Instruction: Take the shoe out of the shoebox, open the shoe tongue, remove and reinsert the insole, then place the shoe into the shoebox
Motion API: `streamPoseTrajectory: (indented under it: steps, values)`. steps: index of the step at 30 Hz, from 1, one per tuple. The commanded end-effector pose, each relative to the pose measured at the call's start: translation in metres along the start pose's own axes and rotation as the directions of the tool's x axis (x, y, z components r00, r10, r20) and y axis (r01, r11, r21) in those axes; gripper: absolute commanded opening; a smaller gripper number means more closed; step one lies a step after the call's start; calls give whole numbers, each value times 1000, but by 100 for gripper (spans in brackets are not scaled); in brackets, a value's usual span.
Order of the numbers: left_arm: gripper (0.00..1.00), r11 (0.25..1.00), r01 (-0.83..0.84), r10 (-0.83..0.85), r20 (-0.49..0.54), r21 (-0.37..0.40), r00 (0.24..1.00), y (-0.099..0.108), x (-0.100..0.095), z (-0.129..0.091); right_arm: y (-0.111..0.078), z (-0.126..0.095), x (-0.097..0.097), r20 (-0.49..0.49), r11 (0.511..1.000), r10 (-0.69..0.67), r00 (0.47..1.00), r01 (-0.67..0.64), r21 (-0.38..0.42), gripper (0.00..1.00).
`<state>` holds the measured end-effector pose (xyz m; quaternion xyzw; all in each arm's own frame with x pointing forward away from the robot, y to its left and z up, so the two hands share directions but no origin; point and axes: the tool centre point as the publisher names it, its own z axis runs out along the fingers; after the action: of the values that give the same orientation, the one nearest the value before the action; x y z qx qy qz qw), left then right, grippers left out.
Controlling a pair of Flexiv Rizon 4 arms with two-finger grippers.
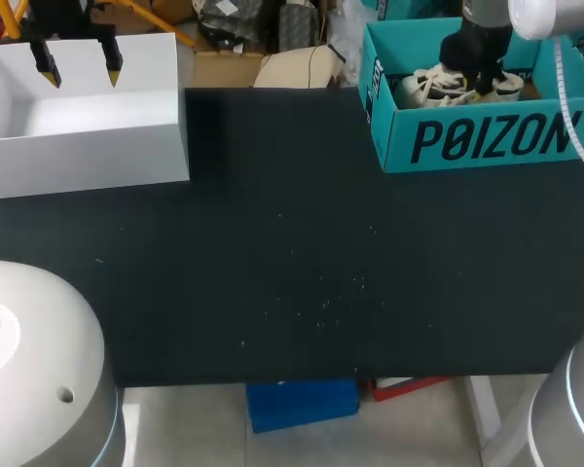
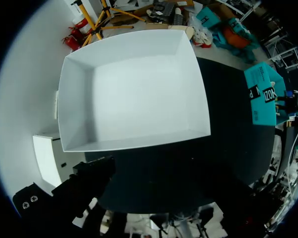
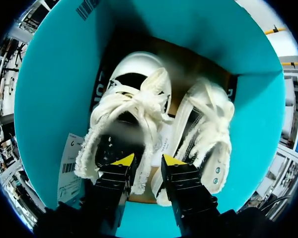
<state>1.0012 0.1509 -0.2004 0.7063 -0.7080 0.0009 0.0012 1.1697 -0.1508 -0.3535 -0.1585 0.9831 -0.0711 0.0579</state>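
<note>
A: R gripper (image 3: 147, 161) is down inside the shoebox (image 3: 44, 99), fingers narrow, not yet closed on the frayed collar of one shoe (image 3: 134, 109). Risk?

B: It'll be a thin bite on soft fabric, so it could slip on the lift. Laces might snag the second shoe (image 3: 208, 129) just beside it & drag it along. A light box could also ride up w/ the shoe.

A: Contents?

B: Teal shoebox at the desk (image 1: 292, 272) far R holds both white shoes plus a paper tag (image 3: 69, 168). Far L is the white box (image 1: 88, 156). L gripper (image 1: 80, 68) hangs over it, fingers wide, holding nothing.
</note>
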Motion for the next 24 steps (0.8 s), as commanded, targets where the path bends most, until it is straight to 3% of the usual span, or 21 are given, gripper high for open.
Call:
streamPoseTrajectory:
  steps: [1,11,20,22,24]
  values:
    - [100,1000,1,-1,2,-1,1000,0,0,0,0,17,-5,-7,1000,16,1000,-16,0,30]
    - [100,1000,1,-1,2,-1,1000,0,0,0,-6,41,1,-27,998,61,998,-61,8,30]
    - [100,1000,1,-1,2,-1,1000,0,0,0,-2,51,-3,-37,997,81,996,-81,2,24]
    - [100,1000,1,-1,2,-1,1000,0,0,0,0,51,-1,-46,997,81,996,-81,0,18]
    - [100,1000,1,-1,2,-1,1000,0,0,0,0,52,0,-50,997,81,995,-81,0,0]
